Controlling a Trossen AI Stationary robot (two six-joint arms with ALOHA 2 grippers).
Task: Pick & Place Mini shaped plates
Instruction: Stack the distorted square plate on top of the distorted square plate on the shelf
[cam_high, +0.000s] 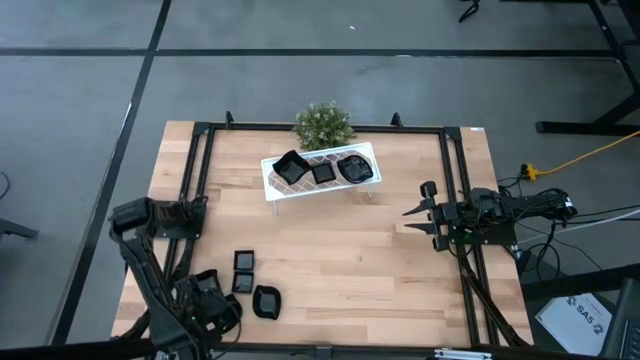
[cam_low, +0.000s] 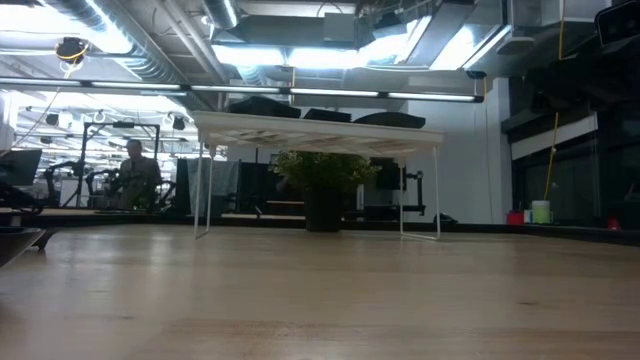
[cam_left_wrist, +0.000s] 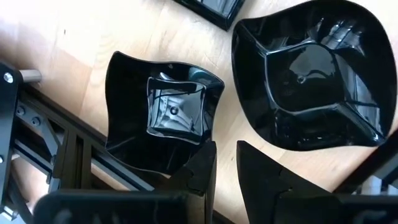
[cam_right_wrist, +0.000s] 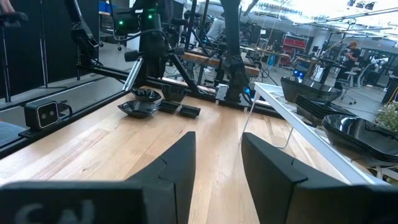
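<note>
Down at the lower left of the overhead picture, the left claw (cam_high: 213, 303) hangs over the loose dishes, and its wrist camera looks almost straight down on them. Its two fingers (cam_left_wrist: 199, 171) stand slightly apart with bare wood between them, holding nothing. One fingertip sits right at the near edge of the wavy square dish (cam_left_wrist: 165, 115); whether it touches the rim I cannot tell. The bigger lobed dish (cam_left_wrist: 314, 74) lies just beside the other finger, clear of it, and a corner of a third dish (cam_left_wrist: 211, 9) peeks in at the top of that view.

From above, five loose dishes show near that claw: two small squares (cam_high: 243, 261) (cam_high: 241, 283), a rounder one (cam_high: 266, 300), and two partly hidden under the gripper.

Further up the table, the white rack (cam_high: 272, 188) in the upper middle already carries three stacks of dishes (cam_high: 323, 170), with the green plant (cam_high: 322, 123) just behind it. So I judge the job partly done: rack loaded, about five dishes left to move.

Over at the right edge, the right claw (cam_high: 412, 213) waits, fingers spread and empty, well away from everything.
</note>
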